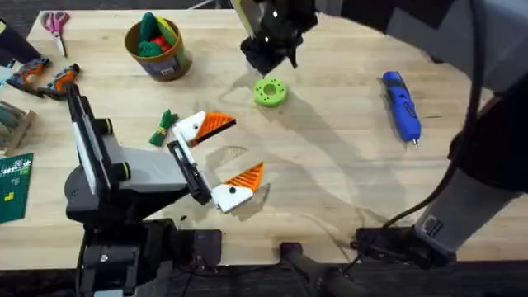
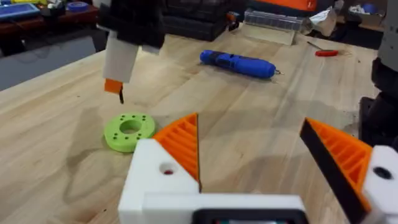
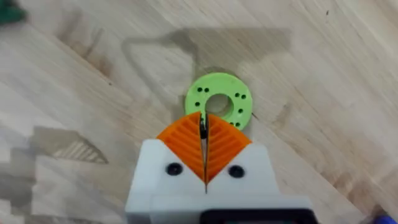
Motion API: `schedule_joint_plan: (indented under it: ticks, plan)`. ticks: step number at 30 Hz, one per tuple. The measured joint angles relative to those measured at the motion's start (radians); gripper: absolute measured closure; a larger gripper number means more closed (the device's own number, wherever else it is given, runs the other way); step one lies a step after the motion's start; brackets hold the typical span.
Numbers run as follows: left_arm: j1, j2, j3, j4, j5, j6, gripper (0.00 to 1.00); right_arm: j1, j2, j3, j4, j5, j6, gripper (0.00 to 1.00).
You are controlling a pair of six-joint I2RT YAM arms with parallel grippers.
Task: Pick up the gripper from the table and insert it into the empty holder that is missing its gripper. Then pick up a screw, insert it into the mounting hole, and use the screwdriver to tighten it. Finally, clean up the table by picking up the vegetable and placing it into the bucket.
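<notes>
My right gripper (image 3: 203, 124) is shut on a small dark screw (image 3: 203, 129), held just above the lime-green disc (image 3: 219, 103) and its ring of holes. In the left wrist view the screw (image 2: 120, 96) hangs under that gripper's orange tip. My left gripper (image 1: 247, 146) rests open on the table, both white fingers bearing orange pads (image 2: 181, 142). The once loose gripper finger is already in its holder on my left arm. The blue screwdriver (image 1: 402, 106) lies at the right. The green vegetable (image 1: 163, 128) lies left of my left gripper. The tan bucket (image 1: 157, 56) of toys stands at the back left.
Scissors (image 1: 56, 23) and orange-handled tools (image 1: 45, 78) lie at the far left edge, with a green board (image 1: 15, 186) below them. The right arm's base and cables (image 1: 396, 239) sit at the front right.
</notes>
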Motion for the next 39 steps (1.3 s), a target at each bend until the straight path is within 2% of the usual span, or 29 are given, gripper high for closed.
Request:
schedule_joint_plan:
  ticks: [6, 12, 19, 25, 39]
  plan:
    - [0.000, 0.000, 0.000, 0.000, 0.000, 0.000, 0.015, 0.049, 0.000, 0.153, -0.121, -0.008, -0.011, 0.995]
    - [0.000, 0.000, 0.000, 0.000, 0.000, 0.000, 0.015, 0.095, -0.009, 0.277, -0.197, -0.084, -0.034, 0.995]
    - [0.000, 0.000, 0.000, 0.000, 0.000, 0.000, 0.015, 0.189, -0.071, 0.297, -0.214, -0.113, -0.060, 0.995]
    - [0.000, 0.000, 0.000, 0.000, 0.000, 0.000, 0.015, 0.277, -0.077, 0.330, -0.218, -0.121, -0.071, 0.995]
    - [0.000, 0.000, 0.000, 0.000, 0.000, 0.000, 0.016, 0.384, -0.077, 0.339, -0.271, -0.121, -0.071, 0.996]
